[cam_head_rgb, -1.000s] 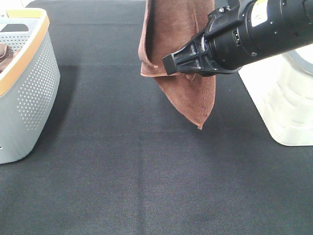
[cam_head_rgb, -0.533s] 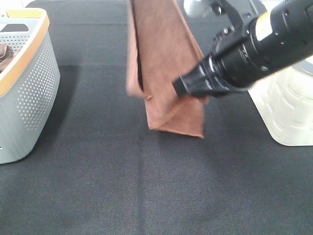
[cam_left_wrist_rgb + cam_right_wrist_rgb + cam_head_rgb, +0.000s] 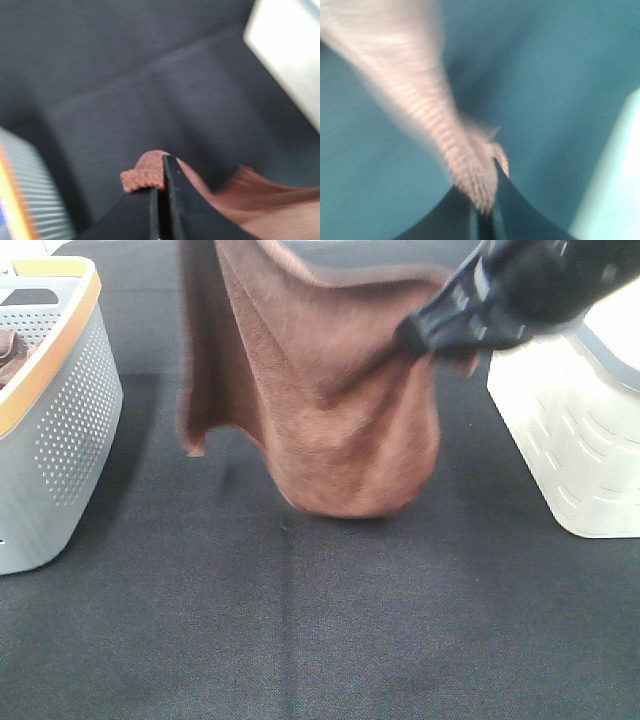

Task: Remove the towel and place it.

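- your left claw (image 3: 161, 167) is pressed together on a corner of the towel (image 3: 330, 410). in the left wrist view a small tuft of brown cloth sticks out beside the tips.
- your right claw (image 3: 405, 338) is pinching another part of the towel's top edge, on the right of the high view. the right wrist view shows cloth bunched between its closed tips.
- the towel hangs spread between your two claws, in the air over the middle of the dark surface (image 3: 300, 630). its upper left part runs out of the top of the high view.
- its middle sags into a rounded belly low over the surface; you cannot tell whether it touches.
- a loose flap droops at the towel's left side and ends above the surface.
- the grey basket (image 3: 70, 430) with the orange rim stands at the left, apart from the towel. something brown shows just inside its rim, too little to tell what it is.
- the white tub (image 3: 570, 450) stands at the right, under your right arm and near the towel's right edge.
- both wrist views are blurred.
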Robot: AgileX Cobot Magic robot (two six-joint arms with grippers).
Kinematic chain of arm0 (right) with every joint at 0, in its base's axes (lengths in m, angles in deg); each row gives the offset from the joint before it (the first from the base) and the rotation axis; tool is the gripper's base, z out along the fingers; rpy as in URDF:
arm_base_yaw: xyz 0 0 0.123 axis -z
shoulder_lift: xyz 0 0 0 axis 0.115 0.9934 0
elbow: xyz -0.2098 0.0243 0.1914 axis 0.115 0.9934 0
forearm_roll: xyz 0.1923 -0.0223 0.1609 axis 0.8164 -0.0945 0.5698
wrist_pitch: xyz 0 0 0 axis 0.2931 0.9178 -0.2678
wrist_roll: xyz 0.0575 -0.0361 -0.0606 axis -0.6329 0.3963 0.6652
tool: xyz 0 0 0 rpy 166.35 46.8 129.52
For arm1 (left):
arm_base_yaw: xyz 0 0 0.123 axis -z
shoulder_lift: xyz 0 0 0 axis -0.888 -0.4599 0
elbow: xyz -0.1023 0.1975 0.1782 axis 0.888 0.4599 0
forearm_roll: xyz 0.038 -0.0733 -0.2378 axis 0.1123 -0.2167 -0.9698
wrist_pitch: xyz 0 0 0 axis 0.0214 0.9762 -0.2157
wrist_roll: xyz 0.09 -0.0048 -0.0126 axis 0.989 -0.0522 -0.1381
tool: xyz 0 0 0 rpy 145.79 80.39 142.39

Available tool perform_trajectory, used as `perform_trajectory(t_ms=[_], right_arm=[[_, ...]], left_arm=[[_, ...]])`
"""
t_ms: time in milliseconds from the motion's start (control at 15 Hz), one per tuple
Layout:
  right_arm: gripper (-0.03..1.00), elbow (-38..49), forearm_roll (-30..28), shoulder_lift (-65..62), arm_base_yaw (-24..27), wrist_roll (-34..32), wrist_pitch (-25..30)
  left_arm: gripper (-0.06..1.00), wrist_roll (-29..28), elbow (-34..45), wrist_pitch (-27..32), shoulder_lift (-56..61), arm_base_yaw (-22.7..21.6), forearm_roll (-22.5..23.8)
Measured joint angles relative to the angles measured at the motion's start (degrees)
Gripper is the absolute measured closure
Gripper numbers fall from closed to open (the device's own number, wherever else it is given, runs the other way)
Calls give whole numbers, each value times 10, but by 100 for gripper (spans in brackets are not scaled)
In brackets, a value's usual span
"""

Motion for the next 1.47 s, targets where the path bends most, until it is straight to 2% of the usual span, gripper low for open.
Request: perform_trajectory(t_ms=[200, 267, 467, 533, 667, 800, 867, 1067, 1267, 1333, 1467], right_arm=[[97, -3, -195, 6, 0, -106, -64], [97, -7, -302, 21, 0, -169, -85], [97, -30, -506, 78, 0, -320, -97], [97, -44, -571, 99, 0, -363, -97], [97, -79, -661, 146, 1, -426, -97], [97, -123, -706, 194, 22, -464, -117], [97, -123, -706, 194, 22, -464, -117], [97, -207, -716, 276, 111, -532, -203], [97, -270, -716, 353, 174, -618, -297], [97, -279, -703, 374, 189, -655, -325], [97, -282, -677, 407, 206, -693, -366]], left_arm=[[94, -1, 0, -14, -18, 0, 84], [94, -1, 0, -42, -33, 0, 116], [94, -1, 0, -127, -66, 0, 178], [94, -1, 0, -160, -77, 0, 199], [94, -2, 0, -216, -95, 0, 226], [94, -24, 0, -274, -113, -9, 246], [94, -24, 0, -274, -113, -9, 246], [94, -93, 0, -372, -158, -63, 251], [94, -152, 0, -459, -200, -95, 248], [94, -167, 0, -469, -215, -99, 244], [94, -176, 0, -451, -245, -99, 234]])
